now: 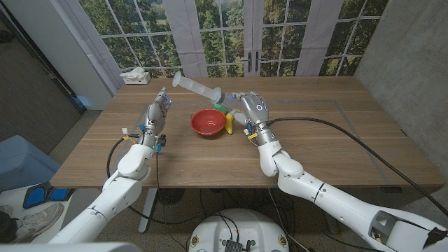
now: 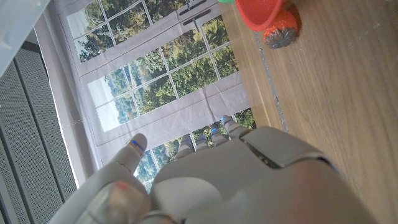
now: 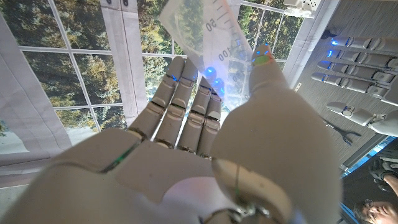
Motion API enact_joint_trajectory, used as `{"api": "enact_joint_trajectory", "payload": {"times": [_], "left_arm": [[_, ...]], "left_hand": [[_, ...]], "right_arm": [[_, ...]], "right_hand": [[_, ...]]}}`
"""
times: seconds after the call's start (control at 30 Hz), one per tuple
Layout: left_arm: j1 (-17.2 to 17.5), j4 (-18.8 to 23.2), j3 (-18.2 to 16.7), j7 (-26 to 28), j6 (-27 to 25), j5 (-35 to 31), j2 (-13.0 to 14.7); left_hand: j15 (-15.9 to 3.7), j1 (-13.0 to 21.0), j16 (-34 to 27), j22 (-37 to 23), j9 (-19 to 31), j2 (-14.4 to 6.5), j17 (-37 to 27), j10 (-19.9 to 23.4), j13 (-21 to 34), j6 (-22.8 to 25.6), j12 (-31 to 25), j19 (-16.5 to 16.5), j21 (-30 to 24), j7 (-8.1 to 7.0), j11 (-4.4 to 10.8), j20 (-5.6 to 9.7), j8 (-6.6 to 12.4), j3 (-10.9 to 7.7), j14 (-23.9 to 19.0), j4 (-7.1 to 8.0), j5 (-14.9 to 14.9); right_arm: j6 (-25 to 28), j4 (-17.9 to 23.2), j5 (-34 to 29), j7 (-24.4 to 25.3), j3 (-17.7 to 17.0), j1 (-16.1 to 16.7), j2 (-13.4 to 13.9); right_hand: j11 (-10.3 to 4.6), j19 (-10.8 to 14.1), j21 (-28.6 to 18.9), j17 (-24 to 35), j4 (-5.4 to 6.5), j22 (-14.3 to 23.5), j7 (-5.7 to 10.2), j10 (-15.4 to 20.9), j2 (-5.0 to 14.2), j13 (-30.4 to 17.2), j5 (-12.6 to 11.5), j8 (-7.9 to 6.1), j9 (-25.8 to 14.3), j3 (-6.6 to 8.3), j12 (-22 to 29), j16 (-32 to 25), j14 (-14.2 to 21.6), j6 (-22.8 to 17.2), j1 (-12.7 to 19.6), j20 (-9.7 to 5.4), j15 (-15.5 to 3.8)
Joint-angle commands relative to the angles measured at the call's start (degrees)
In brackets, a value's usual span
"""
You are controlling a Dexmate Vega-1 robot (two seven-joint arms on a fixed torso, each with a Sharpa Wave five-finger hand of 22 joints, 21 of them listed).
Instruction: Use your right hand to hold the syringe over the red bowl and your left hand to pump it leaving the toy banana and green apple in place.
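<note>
step: holding phase, pump not started (my read)
right robot hand (image 1: 250, 109): gripping the syringe (image 1: 198, 87) by its barrel; in the right wrist view fingers (image 3: 186, 106) wrap the clear marked barrel
syringe: lifted off the counter (image 1: 336, 147), tilted, plunger end pointing toward the robot's left, sits above and just behind the red bowl (image 1: 208, 122)
left robot hand (image 1: 158, 106): holding nothing, fingers apart, raised left of the bowl, apart from the syringe's plunger end
banana (image 1: 229, 122): just beside the bowl, on its right
apple: green bit behind the banana, mostly hidden, cannot tell more
tissue box (image 1: 136, 76): far left corner
next: left robot hand needs to reach the plunger end and push along the barrel; right brings the tip over the bowl
</note>
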State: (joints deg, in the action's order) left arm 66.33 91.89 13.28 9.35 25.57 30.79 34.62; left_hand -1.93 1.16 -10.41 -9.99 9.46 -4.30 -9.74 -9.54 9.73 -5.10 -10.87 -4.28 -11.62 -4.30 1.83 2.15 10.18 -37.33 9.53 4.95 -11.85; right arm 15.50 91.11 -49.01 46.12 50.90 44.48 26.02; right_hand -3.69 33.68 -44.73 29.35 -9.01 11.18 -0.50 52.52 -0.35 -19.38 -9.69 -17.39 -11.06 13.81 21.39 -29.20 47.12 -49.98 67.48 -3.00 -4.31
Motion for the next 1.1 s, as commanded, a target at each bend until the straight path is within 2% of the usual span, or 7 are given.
{"api": "enact_joint_trajectory", "payload": {"times": [0.03,0.27,0.6,1.1], "left_arm": [[1.2,0.6,-0.8,0.8,0.8,-0.9,0.1],[1.8,0.8,-1.3,1.3,0.8,-1.0,0.1],[2.5,1.1,-1.9,1.6,1.1,-1.2,0.2],[3.5,2.9,-3.1,4.9,-0.2,-4.7,1.0]], "left_hand": [[-2.33,0.5,0.2,-0.1,0.3,-4.0,-0.1,0.1,0.3,0.1,-0.2,0.3,0.2,0.07,0.11,4.06,0.07,-0.13,1.3,-0.54,0.0],[-2.42,0.5,0.2,-0.1,0.3,-4.0,-0.1,0.1,0.3,0.1,-0.2,0.2,0.3,-0.12,0.12,3.38,0.07,-0.16,1.3,-0.61,0.0],[-2.46,0.5,0.2,-0.1,0.3,-4.0,-0.1,0.1,0.3,0.1,-0.1,0.2,0.3,-0.21,0.12,3.4,0.05,-0.21,1.3,-0.71,0.0],[-2.46,0.5,0.2,-0.1,0.3,-4.0,-0.1,0.1,0.3,0.1,-0.1,0.2,0.3,-0.23,0.17,3.46,0.04,-0.29,1.3,-0.83,0.1]], "right_arm": [[0.3,-1.4,0.2,1.5,1.1,-1.3,-2.6],[1.0,-1.6,0.5,1.4,1.7,-1.7,-3.5],[1.2,-3.2,1.1,1.6,2.8,-3.1,-5.6],[-0.1,-6.6,2.8,2.3,4.4,-5.6,-8.3]], "right_hand": [[-6.36,-0.3,-0.4,0.2,-0.07,0.1,8.73,7.0,7.12,-0.5,-0.4,-0.11,-0.3,0.28,0.3,0.1,2.2,-14.8,6.9,-5.37,-9.17],[-6.38,-0.5,-0.9,0.3,-0.11,0.1,8.64,7.2,7.06,-0.5,-0.4,0.02,-0.3,0.27,0.1,0.4,2.2,-14.8,7.0,-5.28,-9.2],[-6.23,-0.6,-1.4,0.5,-0.15,0.0,8.53,7.4,6.99,-0.6,-0.4,0.16,-0.3,0.25,0.0,0.6,2.3,-14.9,7.0,-5.09,-9.2],[-5.97,-0.9,-2.1,0.7,-0.14,-0.1,8.37,7.7,6.94,-0.9,-0.5,0.39,-0.3,0.22,-0.2,1.0,2.4,-15.0,6.9,-4.93,-9.15]]}}
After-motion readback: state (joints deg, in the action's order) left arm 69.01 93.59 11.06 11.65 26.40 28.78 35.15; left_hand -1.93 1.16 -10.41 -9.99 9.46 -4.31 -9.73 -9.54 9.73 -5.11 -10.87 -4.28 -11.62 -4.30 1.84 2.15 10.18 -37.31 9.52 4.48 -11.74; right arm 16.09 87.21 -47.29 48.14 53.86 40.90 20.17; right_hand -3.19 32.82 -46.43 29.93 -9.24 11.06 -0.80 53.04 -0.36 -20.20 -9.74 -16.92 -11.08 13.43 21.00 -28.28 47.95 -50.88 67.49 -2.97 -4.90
